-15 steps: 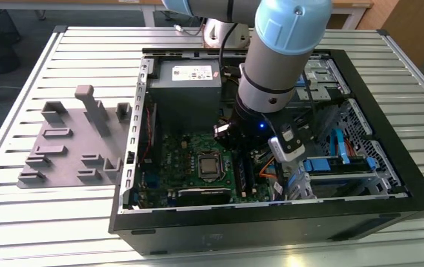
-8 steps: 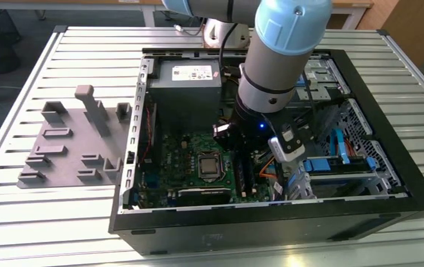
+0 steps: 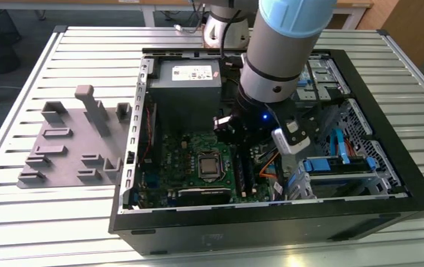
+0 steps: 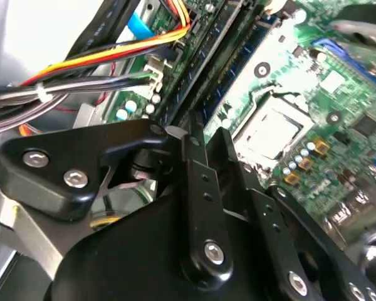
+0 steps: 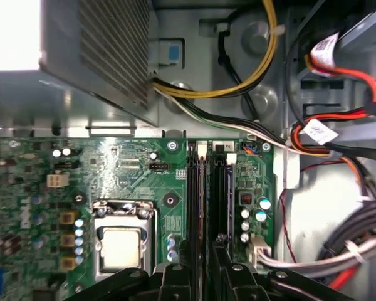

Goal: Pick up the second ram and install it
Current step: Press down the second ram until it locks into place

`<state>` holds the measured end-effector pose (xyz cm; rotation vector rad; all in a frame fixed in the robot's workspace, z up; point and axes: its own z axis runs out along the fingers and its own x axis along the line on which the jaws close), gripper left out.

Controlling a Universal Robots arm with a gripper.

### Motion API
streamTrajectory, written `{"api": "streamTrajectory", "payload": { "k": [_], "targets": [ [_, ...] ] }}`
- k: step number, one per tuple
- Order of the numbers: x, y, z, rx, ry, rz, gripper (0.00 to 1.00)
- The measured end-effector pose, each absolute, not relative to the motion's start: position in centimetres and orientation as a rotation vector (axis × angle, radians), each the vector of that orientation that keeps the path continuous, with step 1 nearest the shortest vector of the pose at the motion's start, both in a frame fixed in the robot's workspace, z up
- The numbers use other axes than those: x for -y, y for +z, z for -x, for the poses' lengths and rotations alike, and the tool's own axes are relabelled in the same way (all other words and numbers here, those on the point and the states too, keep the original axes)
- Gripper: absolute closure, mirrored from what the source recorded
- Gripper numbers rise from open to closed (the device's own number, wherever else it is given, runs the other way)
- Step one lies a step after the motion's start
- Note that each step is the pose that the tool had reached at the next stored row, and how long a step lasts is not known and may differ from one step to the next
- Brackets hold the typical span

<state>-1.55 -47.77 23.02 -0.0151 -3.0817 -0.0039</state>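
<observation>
Down inside the open computer case [image 3: 390,167], in the exterior view, the gripper [image 3: 251,146] hangs low over the motherboard [image 3: 174,161], on the side toward the exterior view's right, next to the processor socket [image 3: 209,165]. The arm's wrist covers its tips, but the jaws are partly apart. A white label [image 3: 193,72] sits on the grey power supply [image 3: 186,89]; its print is too small to make out. The grey fixture [image 3: 71,144] stands on the slatted table [image 3: 49,222], outside the case on the exterior view's left.

In the second wrist view the gripper [image 4: 208,132] is just above the long black slots [image 4: 188,81]. The second ram [image 4: 238,72], a thin green-blue strip, stands on edge in a slot and runs up to the gripper. Contact between them is hidden by the black gripper body, so the jaws' hold cannot be told.

In the first wrist view the gripper [image 5: 207,276] is cut off at the frame's edge, in line with the slots [image 5: 197,200]. White tags [image 5: 319,132] hang on the cables [image 5: 338,119], their writing unreadable.
</observation>
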Motion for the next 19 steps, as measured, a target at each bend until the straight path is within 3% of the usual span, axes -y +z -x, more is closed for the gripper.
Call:
{"api": "streamTrajectory", "payload": {
  "k": [2,4,6,19],
  "targets": [
    [47.77,23.55,1.55,3.081,-0.003,0.015,0.74],
    [47.76,23.65,1.55,3.081,-0.003,0.015,0.87],
    [47.77,23.66,1.55,3.081,-0.003,0.015,0.89],
    [47.77,22.88,1.55,3.081,-0.003,0.015,0.89]
  ]
}}
